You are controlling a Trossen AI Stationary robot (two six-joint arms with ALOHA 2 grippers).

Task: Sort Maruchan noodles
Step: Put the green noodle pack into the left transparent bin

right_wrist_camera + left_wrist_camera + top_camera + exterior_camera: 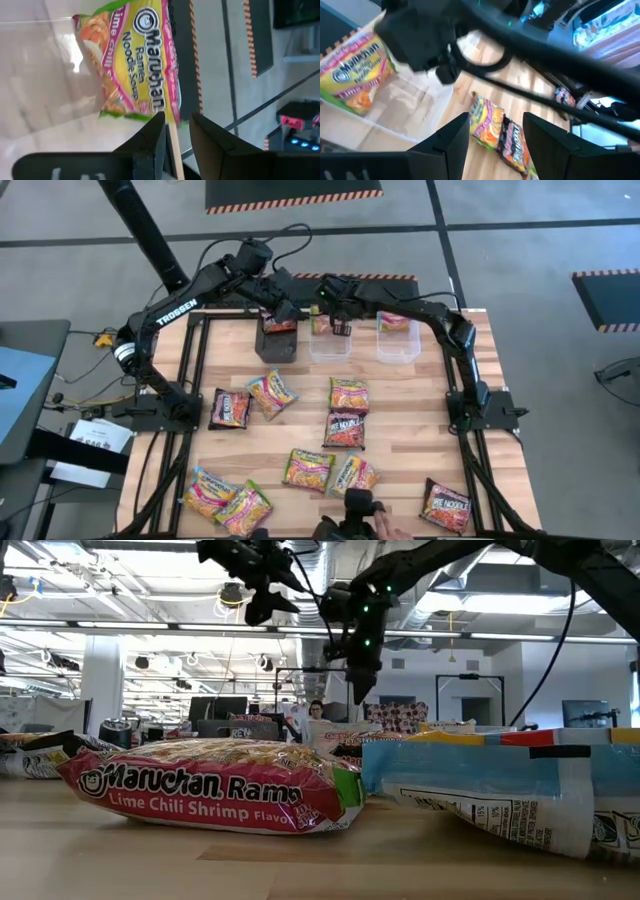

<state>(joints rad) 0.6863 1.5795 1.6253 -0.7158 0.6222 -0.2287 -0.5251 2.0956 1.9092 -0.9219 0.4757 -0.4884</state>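
Near edge: loose Maruchan noodles (pixel 309 469) lie flat across the table (pixel 400 395). They look light, crinkly and slick, with a brittle block inside, so I'd pinch an edge seam. At the far tubs, my right gripper (pixel 175 131) hangs half-open and empty over a lime packet (pixel 131 60) in the middle clear tub (pixel 330 346). The left gripper (pixel 494 131) is partly open, holding nothing.

At the far edge of the light wooden slatted table (pixel 400 395) three tubs stand in a row: a black plastic tub (pixel 277 343) on the left, a clear plastic tub (pixel 329 345) in the middle, another clear plastic tub (pixel 398 340) on the right. The flat rectangular plastic Maruchan noodle packets (pixel 346 412) lie scattered nearer, before the tubs.
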